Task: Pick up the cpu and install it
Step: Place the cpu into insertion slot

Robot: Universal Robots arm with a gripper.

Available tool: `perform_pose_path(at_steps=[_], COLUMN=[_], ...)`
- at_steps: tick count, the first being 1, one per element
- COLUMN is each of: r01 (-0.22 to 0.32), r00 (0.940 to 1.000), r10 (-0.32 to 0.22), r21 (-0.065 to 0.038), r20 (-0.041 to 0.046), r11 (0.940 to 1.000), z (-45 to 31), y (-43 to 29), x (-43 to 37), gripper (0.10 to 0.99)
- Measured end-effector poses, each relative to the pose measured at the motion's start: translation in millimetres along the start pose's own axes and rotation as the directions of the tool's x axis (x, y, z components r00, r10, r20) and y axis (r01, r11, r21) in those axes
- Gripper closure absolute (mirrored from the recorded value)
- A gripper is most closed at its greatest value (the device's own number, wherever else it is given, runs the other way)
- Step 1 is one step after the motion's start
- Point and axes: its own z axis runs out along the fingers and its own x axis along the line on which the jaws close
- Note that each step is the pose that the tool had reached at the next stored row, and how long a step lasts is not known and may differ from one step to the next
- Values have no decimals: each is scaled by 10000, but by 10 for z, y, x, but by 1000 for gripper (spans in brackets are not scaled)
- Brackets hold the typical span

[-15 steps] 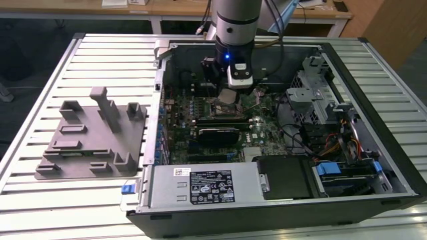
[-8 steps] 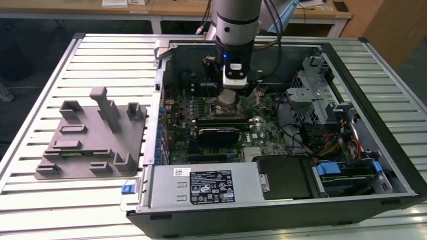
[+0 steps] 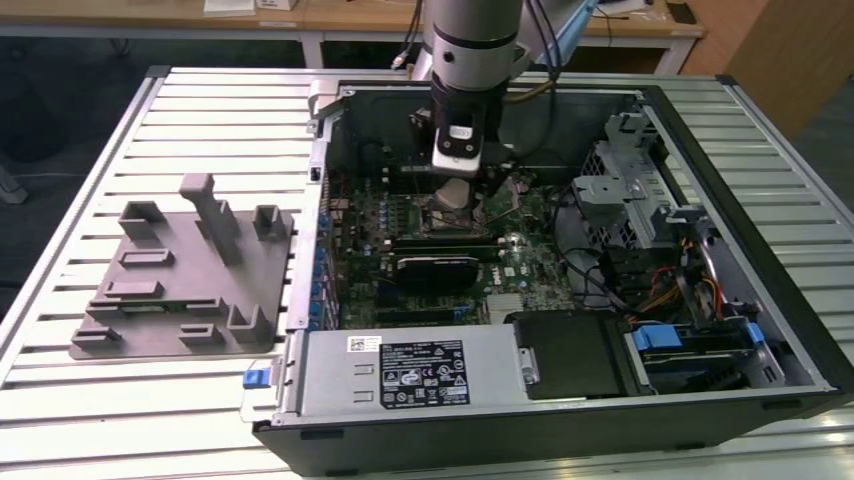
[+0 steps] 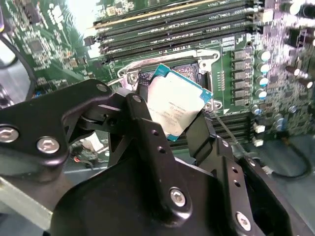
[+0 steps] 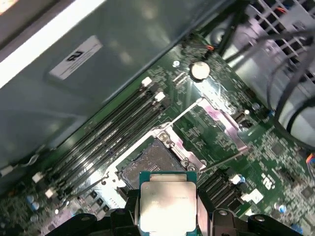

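The cpu (image 4: pixel 174 105) is clamped edge-on between the two black fingers (image 4: pixel 147 128) of the gripper (image 4: pixel 172 115), its silvery-white top plate facing the camera in both wrist views (image 5: pixel 167 204). The fingers press on two opposite edges of the chip; the other two edges are free.

The chip hangs over the socket (image 5: pixel 150 162) on the motherboard (image 3: pixel 521 260). The socket's dark contact field is uncovered and its metal frame (image 4: pixel 197 54) shows around it. From where I stand I cannot tell whether the chip touches the socket or sits just above it.

Just beside the socket run the long parallel memory slots (image 5: pixel 113 128). A round coin cell (image 5: pixel 199 70) sits on the board a little farther off.

In the exterior view the gripper (image 3: pixel 454 190) points down into the open computer case (image 3: pixel 787 290), near the case's far wall. A boxed power supply (image 3: pixel 387 370) with a label fills the near corner of the case towards the exterior view's left.

The case lies on a slatted metal table (image 3: pixel 80 150). A grey plastic tray (image 3: pixel 187 270) with upright blocks lies on the table on the exterior view's left, well apart from the gripper.
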Motion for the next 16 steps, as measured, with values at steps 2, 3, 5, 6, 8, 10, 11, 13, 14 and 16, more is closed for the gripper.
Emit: perform_pose_path(at_steps=[2,3,5,6,8,10,11,13,14,16], r01=[-359,-555,-913,-1091,-1448,-1804,-1978,-2345,-2520,-2871], r00=[9994,9985,9958,9940,9894,9836,9802,9721,9677,9578], r10=[359,555,913,1091,1448,1804,1978,2345,2520,2871], r21=[2,4,6,6,7,8,8,7,7,6], r20=[15,24,39,48,63,78,87,102,111,126], r11=[9994,9985,9958,9940,9895,9836,9802,9721,9677,9579], z=[1,1,2,2,3,4,4,5,5,7], y=[0,0,0,0,0,0,0,0,0,0], x=[0,0,0,0,0,0,0,0,0,0], gripper=[545,545,545,545,545,545,545,545,545,545])
